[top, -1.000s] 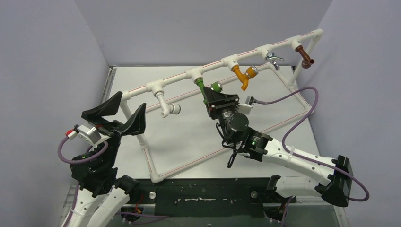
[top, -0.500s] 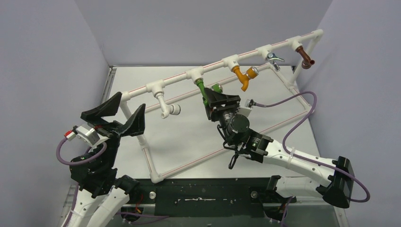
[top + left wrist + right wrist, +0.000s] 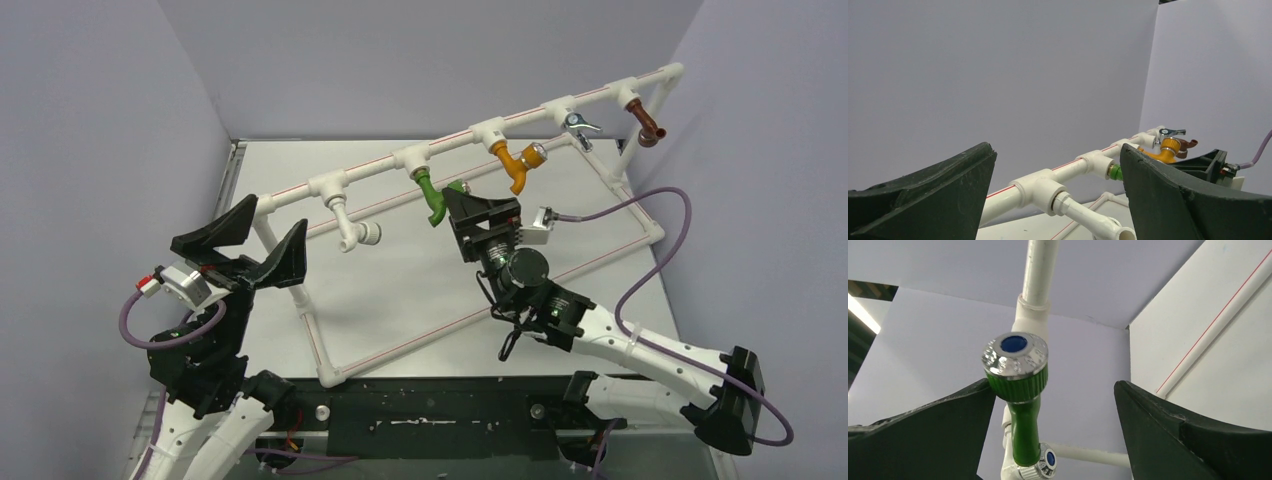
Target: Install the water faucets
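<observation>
Nearest, L end effector (image 3: 275, 215) hovers above the near-left corner of the pipe frame (image 3: 370, 170), jaws wide apart and holding nothing; its wrist cam just looks along the rail. It sits in the same spot as 1 s ago. R end effector (image 3: 483, 200) is mid-tabletop (image 3: 400, 290), aimed up at the rail. The change is here: 1 s and 0.5 s ago it sat right over the green faucet (image 3: 432, 200), hiding most of it. It has now slid off to the right, and the spout shows in full, hanging from its tee. R wrist cam shows the fingers spread wide w/ the faucet's chrome-capped knob (image 3: 1015, 357) close by one finger; can't tell if they touch, but nothing is clamped, so it's released. Along the rail beyond hang the white faucet (image 3: 352, 230) to the left, then the orange faucet (image 3: 518, 160), silver faucet (image 3: 575, 122) and brown faucet (image 3: 648, 125) at the far right, all on their tees. Judgement: green one looks seated and holds w/o support, so all five are on and the task is prob near done. The let-go could also be a re-grip for another turn.
</observation>
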### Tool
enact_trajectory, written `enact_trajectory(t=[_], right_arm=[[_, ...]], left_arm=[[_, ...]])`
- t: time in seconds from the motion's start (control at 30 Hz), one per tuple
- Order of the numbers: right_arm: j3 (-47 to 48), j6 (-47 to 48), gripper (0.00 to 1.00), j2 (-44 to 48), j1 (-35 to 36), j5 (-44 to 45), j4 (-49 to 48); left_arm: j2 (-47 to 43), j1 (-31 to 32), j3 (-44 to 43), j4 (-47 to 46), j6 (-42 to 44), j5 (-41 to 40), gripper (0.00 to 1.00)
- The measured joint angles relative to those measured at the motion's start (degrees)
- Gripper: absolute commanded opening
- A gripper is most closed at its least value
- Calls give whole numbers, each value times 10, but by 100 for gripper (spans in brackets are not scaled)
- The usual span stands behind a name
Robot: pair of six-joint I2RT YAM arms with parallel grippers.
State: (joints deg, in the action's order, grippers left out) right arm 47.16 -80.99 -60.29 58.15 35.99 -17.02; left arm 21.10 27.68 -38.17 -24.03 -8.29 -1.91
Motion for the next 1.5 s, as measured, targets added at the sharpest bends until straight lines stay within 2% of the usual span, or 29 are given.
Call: enact_trajectory(t=[0.33, 0.63, 1.0, 1.17, 1.5], right_arm=[[-26, 221, 95, 111, -12, -59, -8], [-8, 487, 94, 175, -12, -146, 37], [141, 883, 91, 163, -12, -270, 182], [173, 1064, 91, 150, -12, -329, 254], [188, 1339, 90, 123, -12, -386, 353]], left_arm=[[1, -3, 0, 1, 0, 0, 94], [6, -9, 0, 2, 0, 0, 94], [8, -12, 0, 3, 0, 0, 94], [8, -12, 0, 3, 0, 0, 94], [8, -12, 0, 3, 0, 0, 94]])
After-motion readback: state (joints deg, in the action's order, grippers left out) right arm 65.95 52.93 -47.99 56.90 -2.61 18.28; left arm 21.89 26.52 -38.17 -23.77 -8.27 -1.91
